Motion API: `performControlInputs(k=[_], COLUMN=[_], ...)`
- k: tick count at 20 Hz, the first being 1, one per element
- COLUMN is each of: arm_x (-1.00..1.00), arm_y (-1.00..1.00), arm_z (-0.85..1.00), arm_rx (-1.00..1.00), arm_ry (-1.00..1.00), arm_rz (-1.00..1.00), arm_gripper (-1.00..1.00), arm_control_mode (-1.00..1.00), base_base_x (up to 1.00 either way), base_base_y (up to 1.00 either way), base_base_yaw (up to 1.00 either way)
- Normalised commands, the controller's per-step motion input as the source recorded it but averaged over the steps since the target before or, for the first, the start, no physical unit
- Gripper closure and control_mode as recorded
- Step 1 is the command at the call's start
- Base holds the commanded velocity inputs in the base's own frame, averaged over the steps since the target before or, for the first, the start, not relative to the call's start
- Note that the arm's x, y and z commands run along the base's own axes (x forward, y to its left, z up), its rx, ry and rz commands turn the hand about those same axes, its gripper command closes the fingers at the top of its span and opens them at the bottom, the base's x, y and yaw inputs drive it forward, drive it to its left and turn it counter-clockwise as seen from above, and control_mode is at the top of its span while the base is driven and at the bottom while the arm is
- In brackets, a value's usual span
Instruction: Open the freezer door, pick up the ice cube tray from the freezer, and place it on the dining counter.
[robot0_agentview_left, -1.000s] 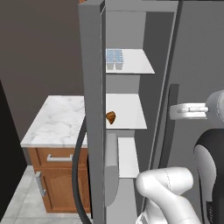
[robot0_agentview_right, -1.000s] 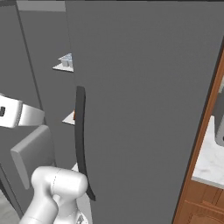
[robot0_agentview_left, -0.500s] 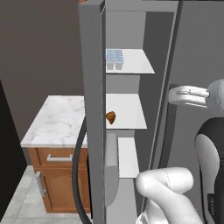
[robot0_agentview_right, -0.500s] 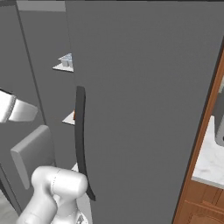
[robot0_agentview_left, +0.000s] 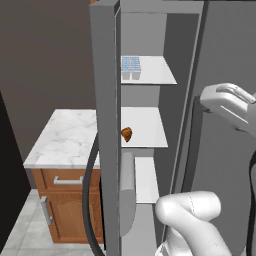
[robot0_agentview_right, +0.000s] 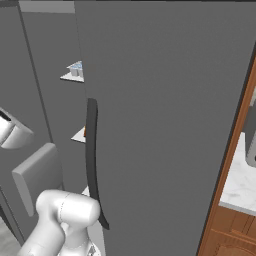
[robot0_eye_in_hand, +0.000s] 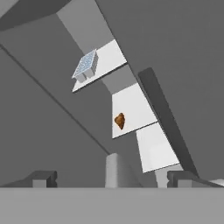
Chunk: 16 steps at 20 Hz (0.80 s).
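Hand view shows the claw (robot0_eye_in_hand: 113, 179) spread and empty, well below the ice cube tray (robot0_eye_in_hand: 85, 65) on the freezer's top shelf (robot0_eye_in_hand: 109, 59); reaching up, it might clip the seemingly half-open freezer door (robot0_agentview_left: 106, 125).

We saw a small brown item (robot0_agentview_left: 127, 134) on the middle shelf (robot0_agentview_left: 150, 131); a marble-topped drawer cabinet (robot0_agentview_left: 65, 145) stood at nine o'clock.
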Motion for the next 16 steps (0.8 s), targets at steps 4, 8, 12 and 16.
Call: performControlInputs(k=[4,8,12,16], arm_x=[0.0,0.14,0.38,0.34], arm_y=[0.1,0.1,0.0,0.01], arm_z=[0.0,0.12,0.4,0.57], arm_rx=[0.32,0.21,0.09,0.03], arm_ry=[-0.14,-0.08,0.0,0.04], arm_rz=[-0.09,-0.11,-0.11,-0.09], arm_gripper=[-1.0,-1.0,-1.0,-1.0], arm_control_mode=[-1.0,-1.0,-1.0,-1.0], base_base_x=[0.0,0.0,0.0,0.0], base_base_y=[0.0,0.0,0.0,0.0], base_base_yaw=[0.0,0.0,0.0,0.0])
